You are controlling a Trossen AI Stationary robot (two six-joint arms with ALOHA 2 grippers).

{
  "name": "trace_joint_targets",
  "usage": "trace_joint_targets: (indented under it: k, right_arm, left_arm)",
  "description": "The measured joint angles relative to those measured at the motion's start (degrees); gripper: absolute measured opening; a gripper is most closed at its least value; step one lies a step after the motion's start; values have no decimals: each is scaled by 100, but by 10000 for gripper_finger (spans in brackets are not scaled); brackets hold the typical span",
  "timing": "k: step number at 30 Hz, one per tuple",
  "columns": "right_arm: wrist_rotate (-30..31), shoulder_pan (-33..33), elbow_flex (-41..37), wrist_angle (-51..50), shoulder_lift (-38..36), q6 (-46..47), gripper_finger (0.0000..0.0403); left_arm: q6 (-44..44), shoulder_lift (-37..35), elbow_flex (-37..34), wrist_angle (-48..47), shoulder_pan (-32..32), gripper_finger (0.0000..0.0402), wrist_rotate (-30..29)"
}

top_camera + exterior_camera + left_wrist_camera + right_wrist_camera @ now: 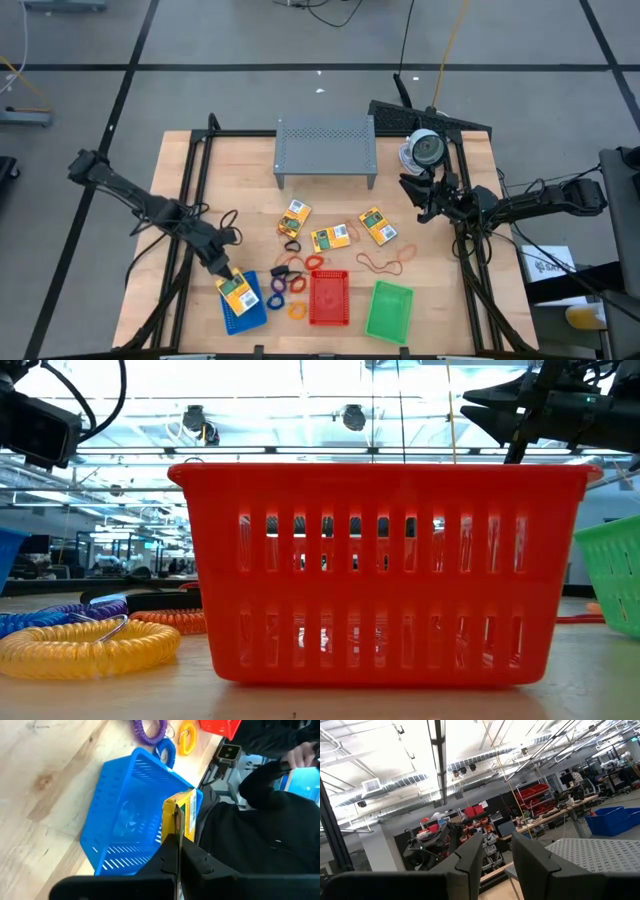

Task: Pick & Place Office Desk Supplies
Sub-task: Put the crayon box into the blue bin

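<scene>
Beside blue tray: coil rings, red tray.

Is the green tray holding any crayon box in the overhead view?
No. The green tray shows only its bare mesh floor; the nearest crayon box lies on the table.

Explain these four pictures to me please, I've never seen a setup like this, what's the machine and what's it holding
This is a robot with two dark arms at a wooden table. One picture looks straight down, one sits at table height behind the red tray, and two ride on the arms' wrists. On the table lie a blue tray, the red one, a green tray, three crayon boxes, rubber bands, coiled rings and a grey metal shelf. The left gripper is shut on a fourth crayon box, held above the blue tray. The right gripper waits near the shelf, holding nothing visible.
</scene>
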Motion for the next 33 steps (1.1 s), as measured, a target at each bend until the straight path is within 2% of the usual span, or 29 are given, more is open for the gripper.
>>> trace_joint_targets:
  k: [11,19,23,33]
  right_arm:
    - [-2,0,0,0,0,0,93]
    - [-21,0,0,0,0,0,93]
    - [-280,2,0,41,0,2,93]
    - [-319,2,1,108,0,0,93]
  left_arm:
    - [-15,881,0,597,-129,4,293]
    - [-13,1052,0,632,-128,11,291]
    - [-3,1050,0,736,-129,28,266]
    - [20,1050,0,877,-128,104,242]
